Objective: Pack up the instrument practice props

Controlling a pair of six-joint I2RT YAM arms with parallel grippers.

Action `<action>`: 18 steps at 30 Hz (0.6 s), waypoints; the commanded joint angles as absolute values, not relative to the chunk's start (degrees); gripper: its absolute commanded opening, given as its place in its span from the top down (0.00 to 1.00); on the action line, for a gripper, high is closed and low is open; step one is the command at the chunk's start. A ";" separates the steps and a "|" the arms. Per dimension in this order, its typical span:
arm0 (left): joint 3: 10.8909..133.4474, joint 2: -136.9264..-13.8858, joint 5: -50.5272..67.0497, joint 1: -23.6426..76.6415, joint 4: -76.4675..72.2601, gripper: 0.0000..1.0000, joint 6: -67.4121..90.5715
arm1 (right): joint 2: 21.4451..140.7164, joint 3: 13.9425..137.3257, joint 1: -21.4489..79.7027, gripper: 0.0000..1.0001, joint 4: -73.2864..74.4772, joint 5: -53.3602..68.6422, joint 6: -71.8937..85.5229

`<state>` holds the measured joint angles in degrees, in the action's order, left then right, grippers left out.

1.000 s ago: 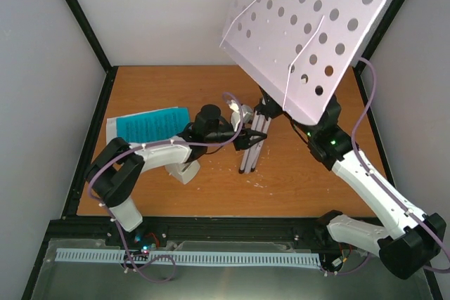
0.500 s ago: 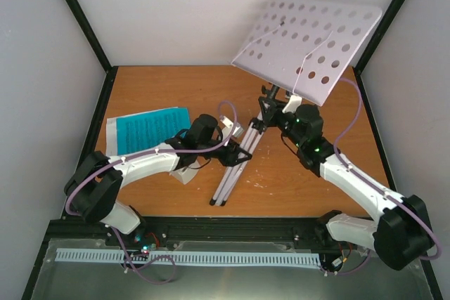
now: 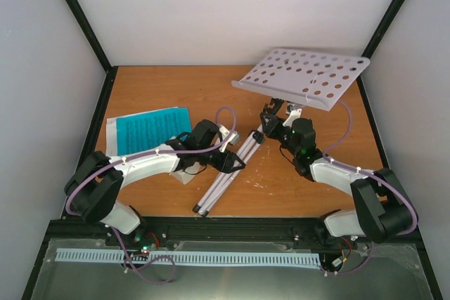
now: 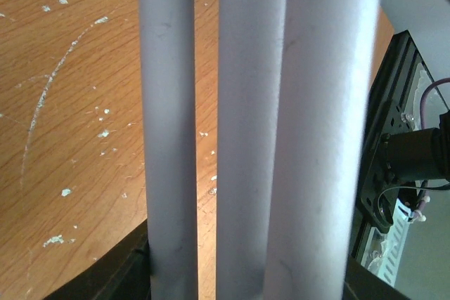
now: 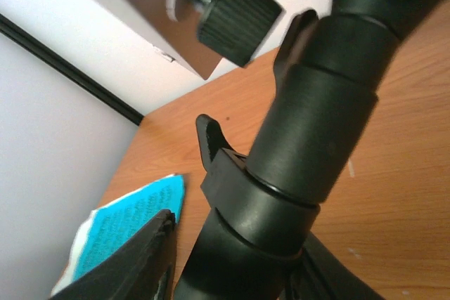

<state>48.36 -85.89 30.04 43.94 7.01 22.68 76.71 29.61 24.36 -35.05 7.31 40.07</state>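
The white perforated music stand is tipped over, with its desk low at the back right. Its folded white legs slant toward the near edge. My left gripper is shut on the legs, which fill the left wrist view between my dark fingers. My right gripper is shut on the stand's black pole just under the desk knob. The blue and white sheet music lies flat at the left and also shows in the right wrist view. The white metronome peeks out under my left arm.
White walls and a black frame close in the wooden table on three sides. A black rail runs along the near edge. The feet of the stand's legs nearly reach it.
The stand has tipped from upright down toward the table. Its desk dropped lower at the back right, and the feet swung toward the near edge. Both grippers kept their hold.
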 commanded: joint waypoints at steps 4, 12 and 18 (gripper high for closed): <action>52.31 -84.23 28.15 42.07 -6.54 1.00 28.68 | 80.76 24.31 22.41 0.59 -40.74 5.58 21.98; 50.87 -85.10 28.77 41.64 -8.95 1.00 29.48 | 83.52 21.14 22.39 0.52 -45.89 6.24 21.16; 51.51 -85.19 28.46 41.14 -8.18 1.00 29.78 | 87.31 19.14 22.36 0.47 -50.95 6.18 20.06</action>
<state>47.18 -88.20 31.99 43.83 6.94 28.62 85.01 21.85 22.48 -47.33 7.53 35.20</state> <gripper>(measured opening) 0.454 0.516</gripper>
